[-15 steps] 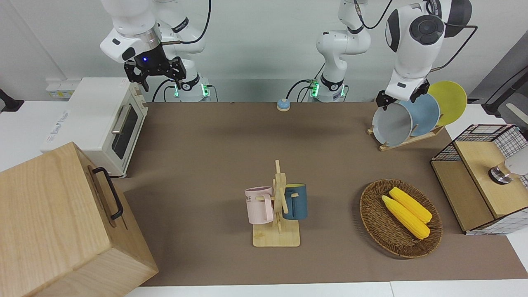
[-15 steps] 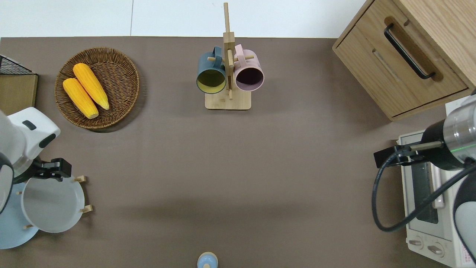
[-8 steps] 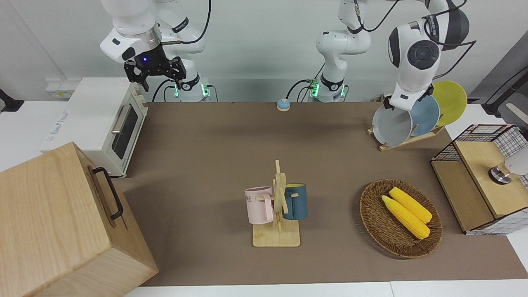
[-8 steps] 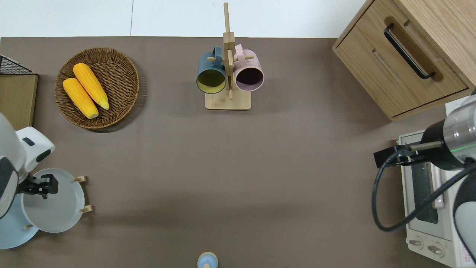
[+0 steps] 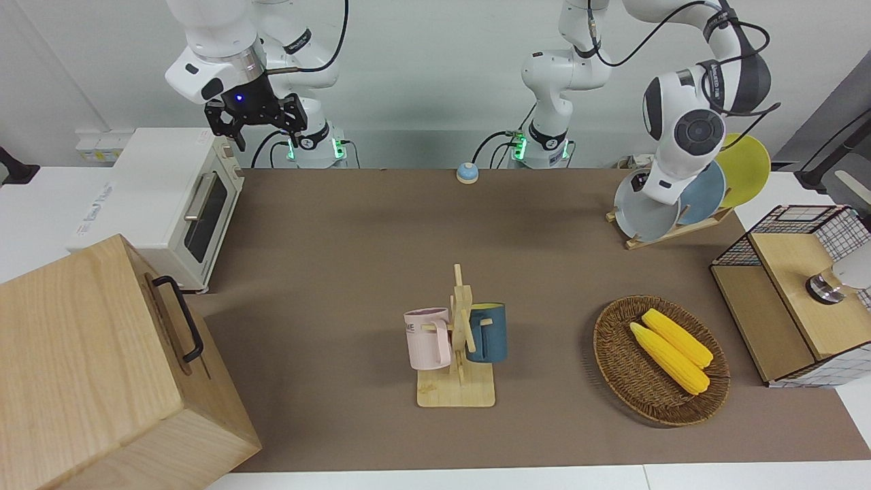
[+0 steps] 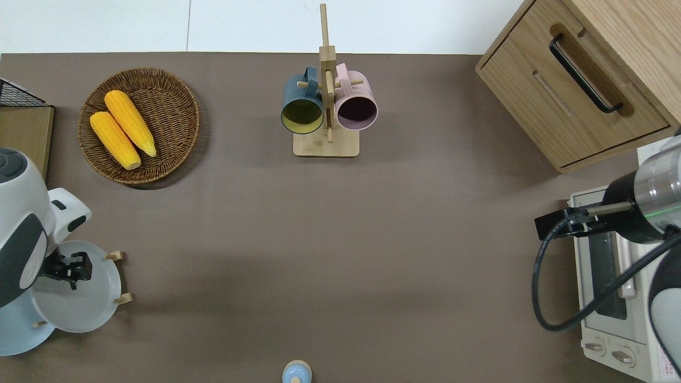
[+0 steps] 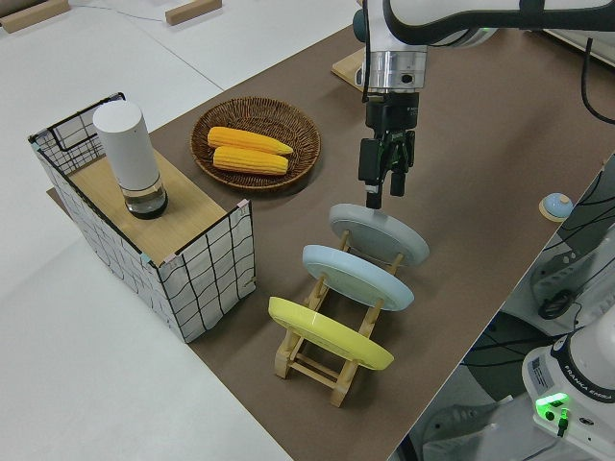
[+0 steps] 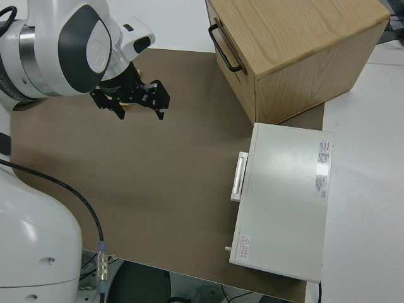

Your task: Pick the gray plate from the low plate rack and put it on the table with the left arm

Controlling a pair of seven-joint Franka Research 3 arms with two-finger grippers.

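Now the left gripper point(image 7: 382, 196) points down at a slant over the top rim of the gray plate point(image 7: 380, 233), its slim black fingers point(image 7: 371, 182) set a little apart with the rim right under the tips; whether they touch it, I cannot tell. From overhead the left gripper point(image 6: 68, 267) sits over the edge of the gray plate point(image 6: 80, 295) farther from the robots. That plate, round, smooth and pale with a shallow raised rim, leans in the low plate rack point(image 7: 322, 360), a small frame of light wood with two rails and short slanted pegs. Next in the rack from the gripper leans a light blue plate point(image 7: 357, 276), then a yellow plate point(image 7: 329, 333), all tilted the same way. The rack stands on the table point(image 6: 340, 239), matte brown and flat. Well out from the gripper, farther from the robots, lies a round woven wicker basket point(image 6: 175, 111) holding two yellow corn cobs point(image 6: 122, 129). Toward mid-table stands an upright wooden mug stand point(image 6: 325, 85) with a dark blue mug point(image 6: 301, 105) and a pink mug point(image 6: 356, 105). The right gripper point(image 5: 255, 119), fingers spread wide, is parked.
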